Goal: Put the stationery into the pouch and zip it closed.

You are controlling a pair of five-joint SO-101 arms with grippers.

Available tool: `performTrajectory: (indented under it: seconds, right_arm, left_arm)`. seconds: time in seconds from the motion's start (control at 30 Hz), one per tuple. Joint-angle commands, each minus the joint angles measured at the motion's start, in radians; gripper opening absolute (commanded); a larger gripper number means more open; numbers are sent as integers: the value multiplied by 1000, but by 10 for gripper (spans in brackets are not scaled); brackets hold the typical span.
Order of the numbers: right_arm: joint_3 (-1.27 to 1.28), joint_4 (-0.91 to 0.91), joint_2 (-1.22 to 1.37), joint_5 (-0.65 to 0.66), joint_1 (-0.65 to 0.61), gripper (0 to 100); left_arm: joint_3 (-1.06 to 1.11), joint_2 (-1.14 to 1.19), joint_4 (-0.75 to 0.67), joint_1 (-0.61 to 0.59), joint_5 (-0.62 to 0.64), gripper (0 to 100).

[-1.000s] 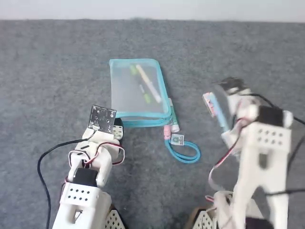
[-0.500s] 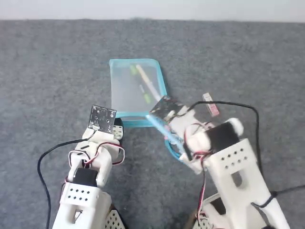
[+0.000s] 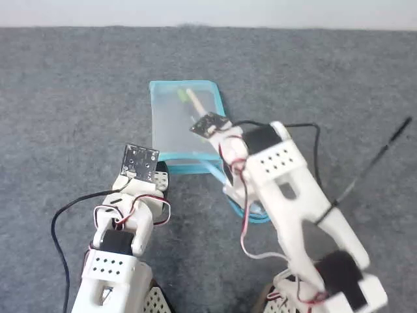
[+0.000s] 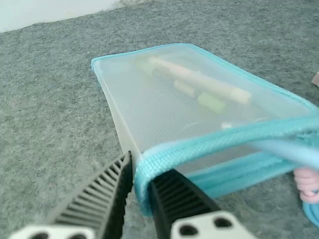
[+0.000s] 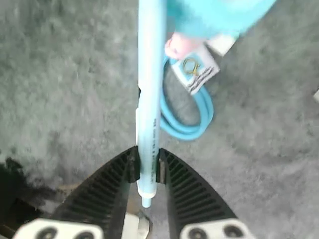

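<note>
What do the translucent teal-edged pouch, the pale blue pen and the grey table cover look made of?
Translucent teal-edged pouch: probably soft matte plastic mesh; a fine grid shows and the markers inside read through it. Its teal edging looks like ribbed woven tape. Pale blue pen: likely smooth, slightly glossy plastic. Grey table cover: fuzzy, felt- or carpet-like.

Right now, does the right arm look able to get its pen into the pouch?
Probably yes. The left gripper pinches the pouch by its rim, holding the mouth up, and the pen in the right gripper points at that opening with nothing between.
</note>
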Motion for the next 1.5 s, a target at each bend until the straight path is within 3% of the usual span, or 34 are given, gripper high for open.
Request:
performTrajectory:
  seconds: [0.0, 0.3, 0.5, 0.73, 0.93, 1.27, 1.47]
  right_arm:
    - [-157, -16, 77, -46, -5, 7]
    - [-555, 42, 406, -199, -7, 9]
    - [-790, 154, 552, -207, -18, 32]
    - [-801, 153, 536, -199, -50, 242]
    - [-798, 153, 446, -196, -31, 241]
    - [-776, 136, 321, -83, -61, 241]
    - [-756, 130, 377, -130, 44, 241]
  left_arm:
    - [-24, -2, -15, 11, -3, 13]
    - [-22, -2, -12, 138, -46, 13]
    - [-21, -2, -14, 164, -95, 13]
    - [-21, -2, -14, 161, -95, 13]
    - [-21, -2, -14, 160, -97, 13]
    - [-21, -2, -12, 160, -97, 13]
    - [-21, -2, -15, 115, -95, 13]
